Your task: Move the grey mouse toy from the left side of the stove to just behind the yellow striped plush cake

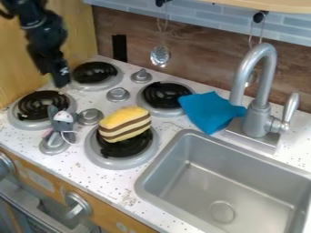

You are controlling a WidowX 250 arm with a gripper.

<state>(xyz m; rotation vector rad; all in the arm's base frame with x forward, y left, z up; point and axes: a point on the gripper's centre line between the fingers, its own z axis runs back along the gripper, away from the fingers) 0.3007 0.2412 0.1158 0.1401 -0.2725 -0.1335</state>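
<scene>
We counted one gripper (61, 82), far left of the sink (220, 211) and over the stove's left side; whether it was open or closed, we couldn't tell. Nearest toy: one grey mouse (62, 120), left of the sink at one of four small grey knobs (117, 94). Four black coil burners (92, 73) also lay left of the sink. One yellow-and-brown striped toy (125, 125) rested on the burner closest to the sink's left side. One blue cloth (211, 110) lay crumpled just behind the sink, beside one faucet (258, 119) at the sink's back edge. We had two hanging utensils (160, 56) on the wall behind the sink, and two front knobs (77, 205) below the counter, left of the sink.

Mouse: ears and head toward the view's top, long axis roughly up and down in the view, body toward the counter's front. Striped toy: long axis slanted, upper end pointing up and right in the view, stripes running lengthwise.

Containers: one, the sink, with one round drain (222, 212) in its floor.
</scene>
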